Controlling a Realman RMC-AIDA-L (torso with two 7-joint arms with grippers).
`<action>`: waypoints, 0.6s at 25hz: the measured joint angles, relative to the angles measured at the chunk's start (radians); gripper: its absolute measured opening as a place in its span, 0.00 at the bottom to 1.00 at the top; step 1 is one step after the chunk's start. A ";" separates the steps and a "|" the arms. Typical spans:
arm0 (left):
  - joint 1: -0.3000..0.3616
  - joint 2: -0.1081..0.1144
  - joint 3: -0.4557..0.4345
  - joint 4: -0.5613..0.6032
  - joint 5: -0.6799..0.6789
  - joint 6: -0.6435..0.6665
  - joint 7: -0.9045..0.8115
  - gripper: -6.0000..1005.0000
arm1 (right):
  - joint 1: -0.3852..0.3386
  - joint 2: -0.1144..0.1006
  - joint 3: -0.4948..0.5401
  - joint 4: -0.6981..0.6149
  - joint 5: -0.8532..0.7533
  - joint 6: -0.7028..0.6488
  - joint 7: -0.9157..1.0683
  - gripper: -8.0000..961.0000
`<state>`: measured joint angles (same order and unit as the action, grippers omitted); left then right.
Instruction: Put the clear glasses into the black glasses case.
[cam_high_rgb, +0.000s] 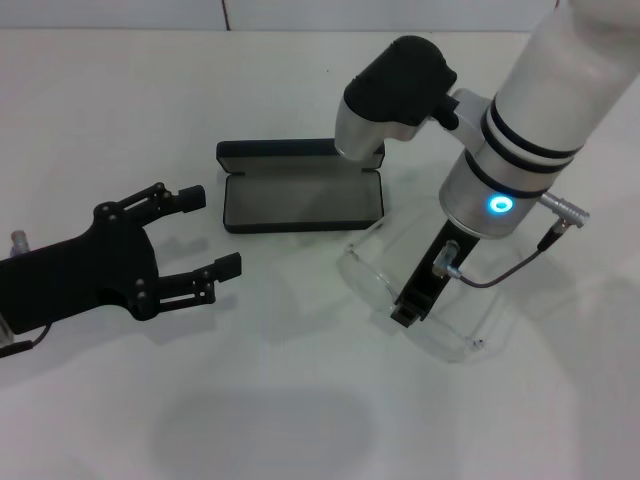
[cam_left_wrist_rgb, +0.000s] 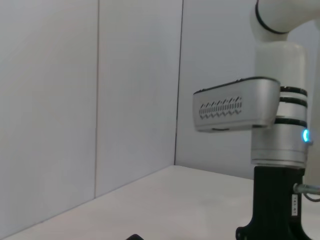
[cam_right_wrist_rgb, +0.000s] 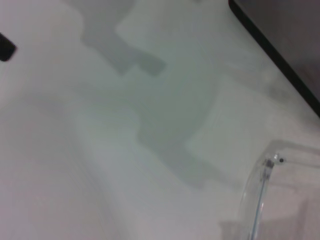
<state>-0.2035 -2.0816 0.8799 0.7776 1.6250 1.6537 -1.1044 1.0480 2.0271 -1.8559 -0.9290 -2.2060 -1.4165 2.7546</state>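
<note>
You are at the pick-up step: the right gripper (cam_high_rgb: 408, 312) is down at the clear glasses (cam_high_rgb: 425, 290) on the worktop (cam_high_rgb: 300, 400) just beside the open black glasses case (cam_high_rgb: 300, 195), its jaws unreadable, so confirm a grip before lifting, while the left gripper (cam_high_rgb: 210, 232) waits spread wide nearby.

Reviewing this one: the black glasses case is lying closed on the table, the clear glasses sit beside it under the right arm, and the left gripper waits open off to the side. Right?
Not quite. The head view shows the black glasses case lying open, grey lining up, not closed. The rest stands: the clear glasses sit on the table beside it under the right arm's gripper, and the left gripper waits open off to the side.
</note>
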 joint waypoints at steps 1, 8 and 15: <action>0.002 0.001 -0.003 0.001 -0.002 0.000 0.000 0.88 | -0.002 -0.001 0.003 -0.013 0.000 -0.005 0.001 0.15; 0.002 0.000 -0.051 -0.002 -0.007 0.007 0.000 0.88 | -0.104 0.000 0.123 -0.228 -0.107 -0.093 0.009 0.14; 0.003 0.000 -0.067 0.002 -0.031 0.009 -0.003 0.88 | -0.232 -0.008 0.235 -0.460 -0.121 -0.146 -0.001 0.11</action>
<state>-0.2008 -2.0816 0.8130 0.7793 1.5936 1.6628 -1.1073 0.8164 2.0195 -1.6207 -1.3892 -2.3271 -1.5621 2.7535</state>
